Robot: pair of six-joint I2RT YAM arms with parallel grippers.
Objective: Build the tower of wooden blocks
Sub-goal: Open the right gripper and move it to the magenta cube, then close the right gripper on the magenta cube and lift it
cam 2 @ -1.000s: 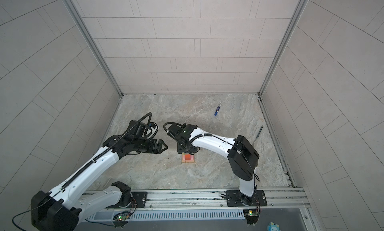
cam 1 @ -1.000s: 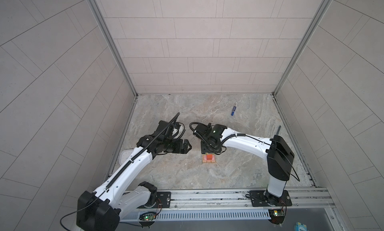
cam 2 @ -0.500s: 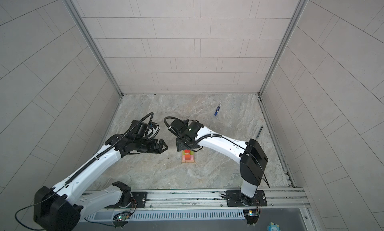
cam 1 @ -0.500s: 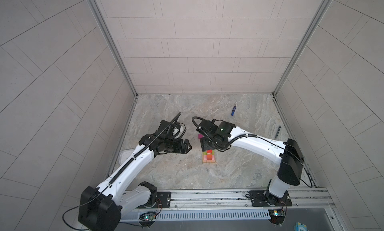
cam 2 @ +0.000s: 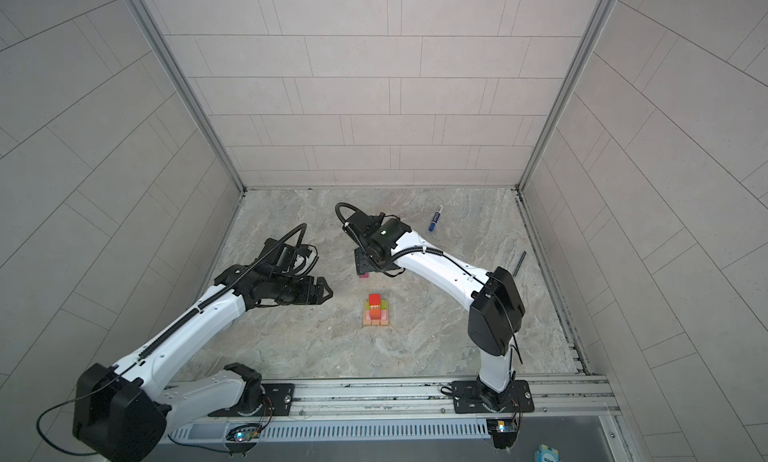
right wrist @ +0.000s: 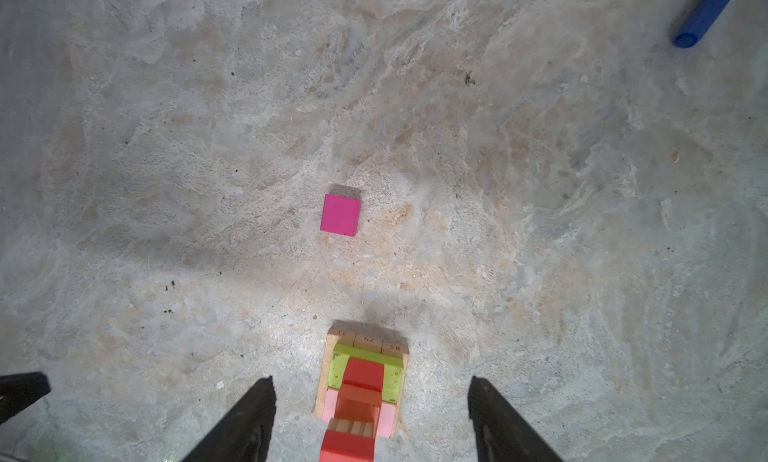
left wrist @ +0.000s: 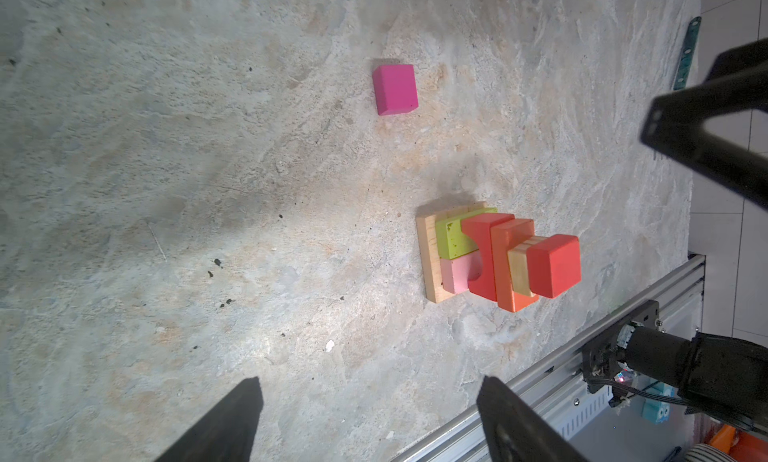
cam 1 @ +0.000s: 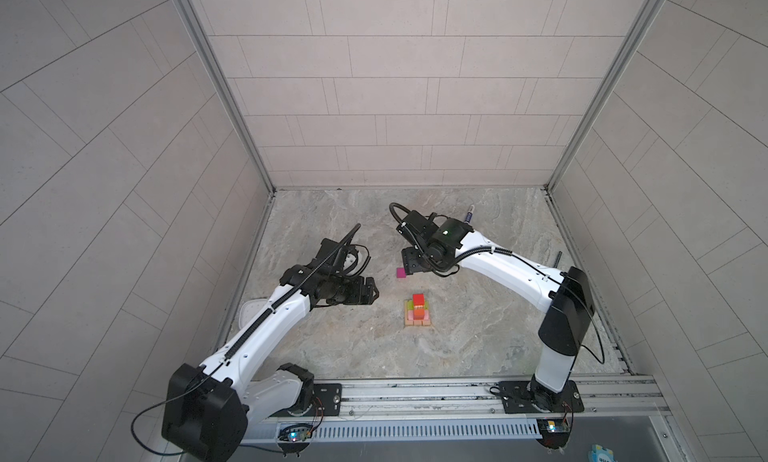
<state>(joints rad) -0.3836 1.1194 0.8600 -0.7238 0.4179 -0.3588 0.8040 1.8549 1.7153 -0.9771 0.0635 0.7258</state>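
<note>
The wood block tower (cam 1: 418, 312) (cam 2: 376, 312) stands mid-floor: tan planks at the base, then lime-green and pink bricks, a red arch, an orange brick, a tan piece and a red cube (left wrist: 555, 266) on top. A magenta cube (cam 1: 400, 272) (left wrist: 395, 89) (right wrist: 340, 214) lies alone on the floor behind it. My right gripper (cam 1: 409, 265) (right wrist: 370, 383) hangs open above the magenta cube, clear of the tower (right wrist: 360, 391). My left gripper (cam 1: 374, 295) (left wrist: 370, 387) is open and empty, left of the tower (left wrist: 478, 252).
A blue marker pen (cam 2: 435, 218) (right wrist: 706, 15) lies at the back right. A dark slim tool (cam 2: 519, 262) rests by the right wall. A metal rail (cam 1: 415, 391) runs along the front edge. Walls close in on three sides.
My right gripper has risen off the tower and drawn back over the magenta cube, its jaws wider, leaving the red cube on top. The left arm has barely moved.
</note>
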